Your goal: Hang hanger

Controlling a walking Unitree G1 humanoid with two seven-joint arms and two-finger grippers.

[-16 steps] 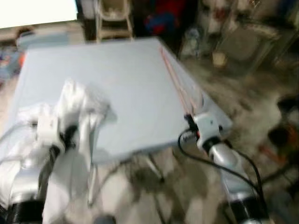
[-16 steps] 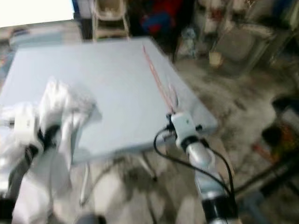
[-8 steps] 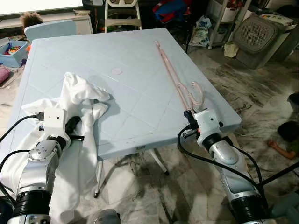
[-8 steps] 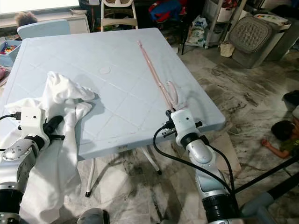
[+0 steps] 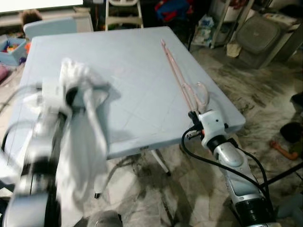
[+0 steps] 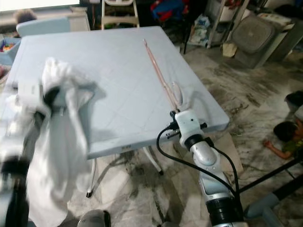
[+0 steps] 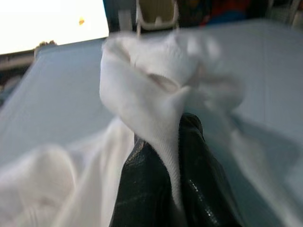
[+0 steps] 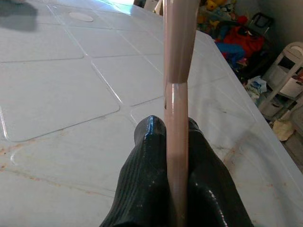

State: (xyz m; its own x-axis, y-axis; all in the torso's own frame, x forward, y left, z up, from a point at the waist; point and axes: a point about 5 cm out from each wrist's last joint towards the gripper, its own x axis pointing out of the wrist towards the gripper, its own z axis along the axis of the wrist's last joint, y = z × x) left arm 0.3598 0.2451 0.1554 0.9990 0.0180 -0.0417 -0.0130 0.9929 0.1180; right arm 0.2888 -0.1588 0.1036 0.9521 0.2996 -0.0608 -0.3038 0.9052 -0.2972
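Note:
A pink hanger (image 5: 182, 85) is held edge-on above the right side of the light blue table (image 5: 137, 56), its hook near the front right corner. My right gripper (image 5: 193, 115) is at that corner, shut on the hanger's hook end; in the right wrist view the pink bar (image 8: 176, 118) runs between the black fingers (image 8: 147, 156). Over the table's left side, my left gripper (image 5: 71, 97) is raised and blurred. It is shut on a white garment (image 5: 83, 137) that hangs down from it. The left wrist view has the cloth (image 7: 151, 94) pinched between its fingers (image 7: 142, 189).
Behind the table stand a white high chair (image 5: 122, 14) and a blue chair back (image 5: 49, 27). A grey basket (image 5: 258, 34) and shelves are at the back right. A person (image 5: 289, 137) lies on the marble floor to the right. A toy bin (image 5: 12, 42) is at far left.
My left arm has swung up and lifted the white garment off the table's left side, so it now hangs from the gripper. The right gripper and the hanger have stayed put.

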